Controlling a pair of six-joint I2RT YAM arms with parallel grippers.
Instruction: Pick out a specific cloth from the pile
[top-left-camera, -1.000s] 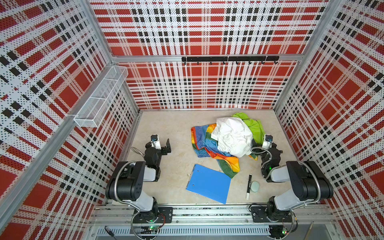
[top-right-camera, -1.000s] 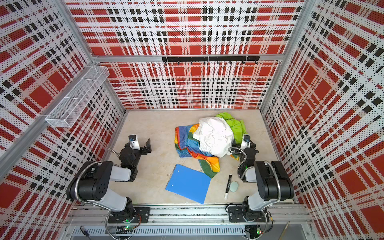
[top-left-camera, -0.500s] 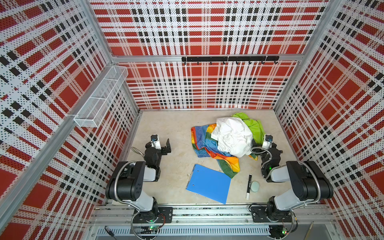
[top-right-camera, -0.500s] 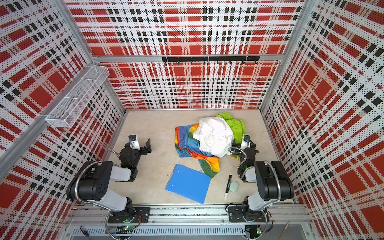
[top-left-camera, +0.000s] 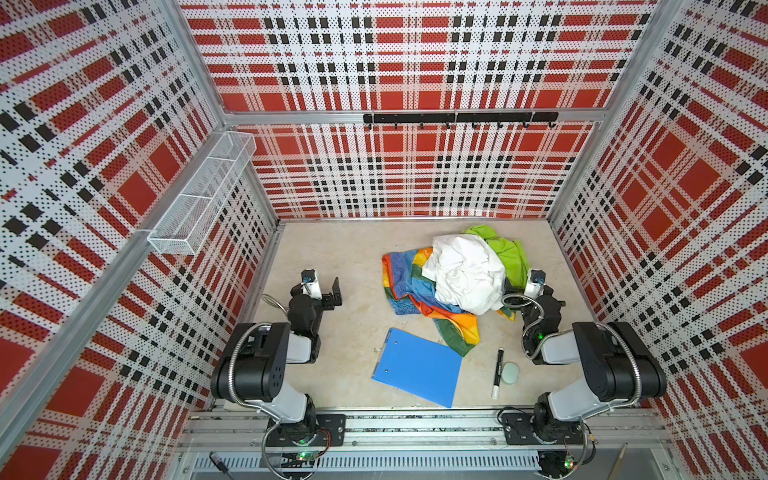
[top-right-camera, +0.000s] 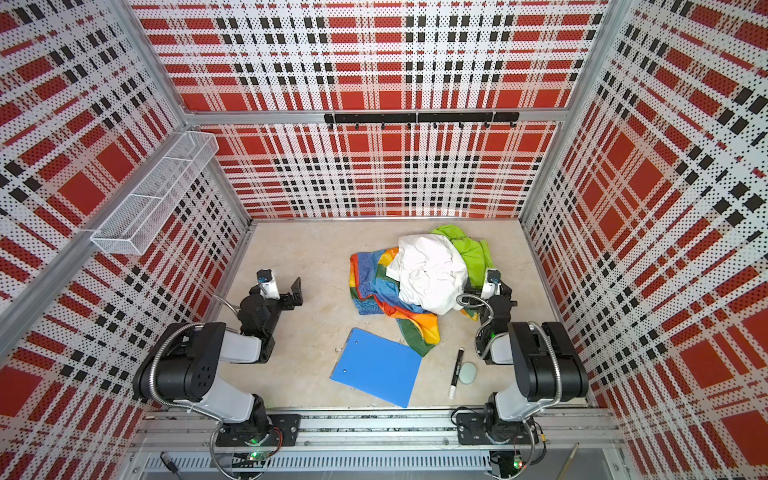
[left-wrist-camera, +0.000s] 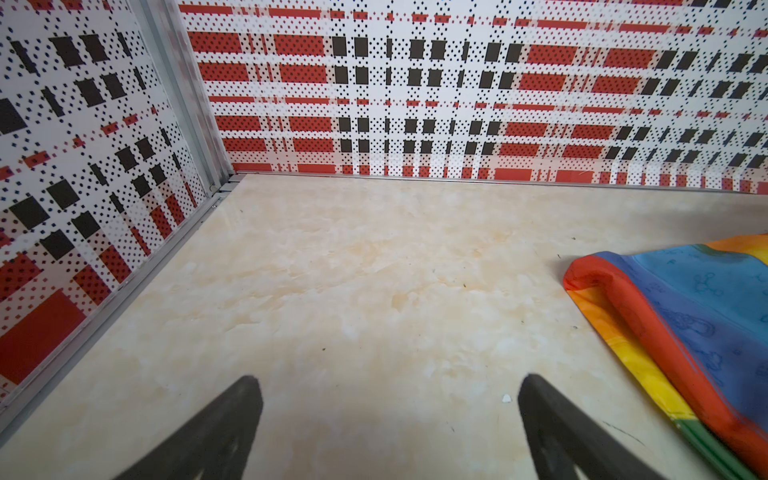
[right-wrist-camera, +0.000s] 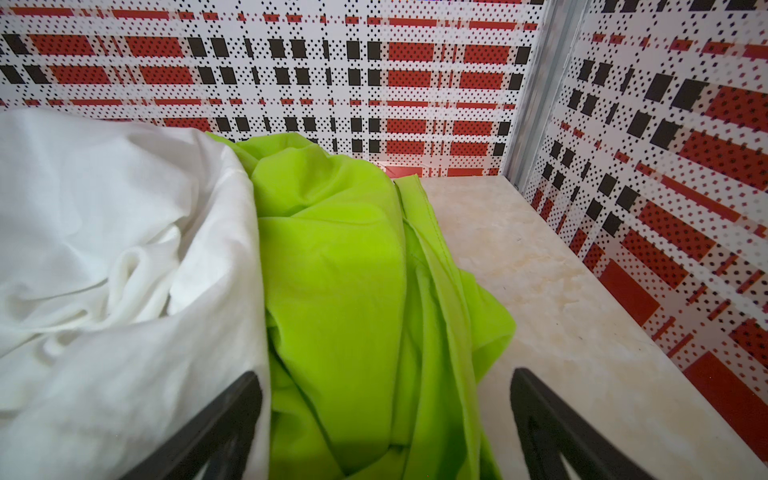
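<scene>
Table: pale marbled surface inside red plaid perforated walls.

The pile: three cloths heaped directly ahead of the right gripper and well apart from the left gripper, with bare table between.

The cloth: rainbow-striped, lowest layer, spread on the side of the pile away from the right gripper and facing the left gripper. In the left wrist view its red-edged fold lies ahead of that gripper, off toward the right arm's side, not touching the fingers. Its green and orange tail runs back toward the arm bases as far as the blue clipboard; overlap cannot be confirmed.

White cloth: crumpled on top of the striped one, just beside the right gripper's inner finger.

Lime-green cloth: lies ahead of the right gripper and between its fingers in the wrist view; contact cannot be confirmed.

Blue clipboard: flat on the table, behind both grippers, between the two arms.

Left gripper: jaws spread wide, empty, over bare table.

Right gripper: jaws spread wide, nothing clamped.

Black marker: behind the right gripper, near that arm's base.

Pale round disc: just beside the marker, on its right-arm side.
</scene>
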